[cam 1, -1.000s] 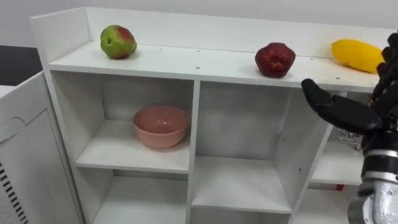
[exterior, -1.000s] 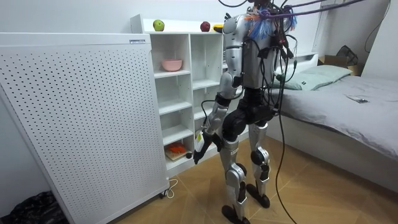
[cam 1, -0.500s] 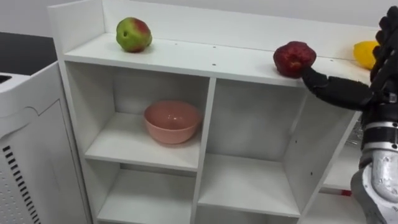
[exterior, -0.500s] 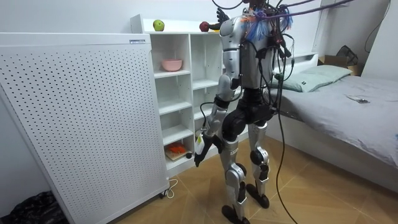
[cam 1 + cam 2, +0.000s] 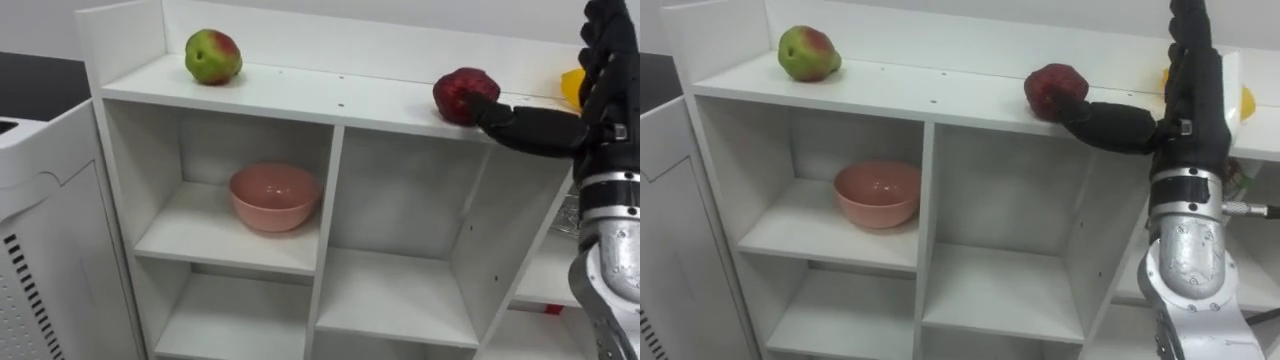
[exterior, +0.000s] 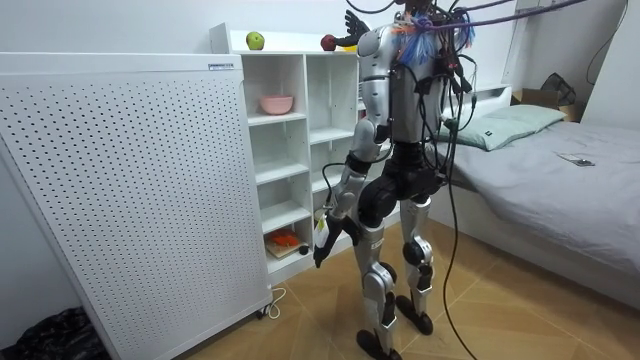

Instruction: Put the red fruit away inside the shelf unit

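The robot is standing in front of the white closet (image 5: 300, 96), right arm raised to the closet's top board. The right hand (image 5: 600, 125) is reaching in at the right part of that board. Its fingers (image 5: 603, 45) are pointing straight up and its thumb is stretching out sideways, with nothing held. The thumb's tip is touching the right front of the dark red fruit (image 5: 458, 94), which is sitting on the top board above the closet's upper middle compartment.

A second ago this hand was hanging lower, in front of the closet's upper right compartment and clear of the fruit. Half a second ago the thumb was just beside the fruit. The fruit itself is lying about where it was.

The green-and-red apple (image 5: 212, 56) is resting unmoved at the left end of the closet's top board. The yellow fruit (image 5: 571, 88) is partly hidden behind the hand at the right end. The pink bowl (image 5: 274, 197) is sitting in the closet's upper left compartment.

The left hand (image 6: 322, 240) is hanging low in front of the closet's lower shelves, as before. Its fingers are open.
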Motion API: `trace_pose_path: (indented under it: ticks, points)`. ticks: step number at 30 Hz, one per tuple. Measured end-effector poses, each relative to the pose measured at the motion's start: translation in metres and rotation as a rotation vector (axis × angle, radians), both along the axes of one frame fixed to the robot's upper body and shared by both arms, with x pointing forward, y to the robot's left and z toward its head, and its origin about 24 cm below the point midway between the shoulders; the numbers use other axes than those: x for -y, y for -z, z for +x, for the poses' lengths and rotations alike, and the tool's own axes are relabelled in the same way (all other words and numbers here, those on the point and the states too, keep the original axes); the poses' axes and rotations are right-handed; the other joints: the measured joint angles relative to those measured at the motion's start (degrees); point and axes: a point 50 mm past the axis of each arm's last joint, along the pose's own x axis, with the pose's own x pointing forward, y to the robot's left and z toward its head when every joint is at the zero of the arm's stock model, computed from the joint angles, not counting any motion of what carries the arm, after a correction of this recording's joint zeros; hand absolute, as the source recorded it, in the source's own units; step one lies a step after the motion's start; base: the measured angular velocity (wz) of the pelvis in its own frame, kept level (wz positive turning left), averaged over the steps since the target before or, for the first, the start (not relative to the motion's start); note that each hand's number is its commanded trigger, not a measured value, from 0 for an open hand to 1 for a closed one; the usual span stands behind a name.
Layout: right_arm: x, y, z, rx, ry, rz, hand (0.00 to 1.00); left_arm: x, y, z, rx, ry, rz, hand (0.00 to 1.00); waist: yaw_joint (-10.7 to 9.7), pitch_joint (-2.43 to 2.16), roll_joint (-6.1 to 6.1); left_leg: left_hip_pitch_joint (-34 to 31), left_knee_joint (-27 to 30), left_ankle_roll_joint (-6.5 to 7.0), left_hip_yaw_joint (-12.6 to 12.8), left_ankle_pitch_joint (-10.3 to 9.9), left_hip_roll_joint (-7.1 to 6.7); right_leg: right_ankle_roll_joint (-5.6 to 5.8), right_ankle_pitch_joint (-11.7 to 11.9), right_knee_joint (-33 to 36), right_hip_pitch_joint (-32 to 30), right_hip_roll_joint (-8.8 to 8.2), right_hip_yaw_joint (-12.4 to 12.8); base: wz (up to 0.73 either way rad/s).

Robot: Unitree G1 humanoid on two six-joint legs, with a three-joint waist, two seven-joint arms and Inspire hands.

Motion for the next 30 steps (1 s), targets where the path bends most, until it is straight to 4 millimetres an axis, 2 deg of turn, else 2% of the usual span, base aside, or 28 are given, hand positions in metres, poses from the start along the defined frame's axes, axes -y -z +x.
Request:
trace_pose_path:
  ticks: [9,15,21,28,29,30]
  points:
    - [0.002,0.009,0.005,-0.067,-0.013,-0.02,0.0,0.0,0.0,-0.004,-0.013,0.018,0.01,0.0,0.0,-0.27,0.3,-0.3,0.3,0.0,-0.1,0.0,0.0,-0.16,0.1,0.1,-0.1,-0.03,-0.1,0.0]
    - [0.004,0.014,0.009,-0.114,-0.022,-0.051,0.0,-0.001,0.0,-0.004,-0.011,0.016,0.015,0.0,0.0,-0.6,-0.35,-0.2,0.3,0.0,-0.4,0.0,0.0,-0.16,0.1,0.1,0.0,-0.02,-0.1,0.01]
    - [0.002,0.016,0.01,-0.144,-0.053,-0.049,0.0,-0.004,-0.002,-0.003,-0.008,0.014,0.028,0.0,0.1,-0.48,-1.35,-0.2,0.3,0.0,-1.3,0.0,-0.05,-0.16,0.1,0.0,0.2,0.01,-0.4,0.02]
    - [-0.008,0.02,0.013,-0.187,-0.149,-0.083,0.0,-0.005,-0.002,-0.003,-0.012,0.013,0.026,0.0,0.8,-0.33,-1.46,0.0,0.3,0.0,-1.7,0.0,-0.05,-0.16,0.1,-0.1,0.7,-0.01,-0.7,0.03]
    - [-0.008,0.02,0.013,-0.188,-0.153,-0.085,0.19,-0.005,-0.002,-0.003,-0.012,0.013,0.026,0.0,0.9,-0.3,-1.48,-0.1,0.3,0.0,-1.7,0.0,-0.06,-0.16,0.1,-0.1,0.7,-0.01,-0.7,0.0]
    - [-0.009,0.02,0.013,-0.191,-0.16,-0.09,0.5,-0.005,-0.002,-0.003,-0.012,0.013,0.026,0.0,1.0,-0.25,-1.52,-0.1,0.3,0.0,-1.7,0.0,-0.06,-0.16,0.1,-0.1,0.7,-0.02,-0.7,0.0]
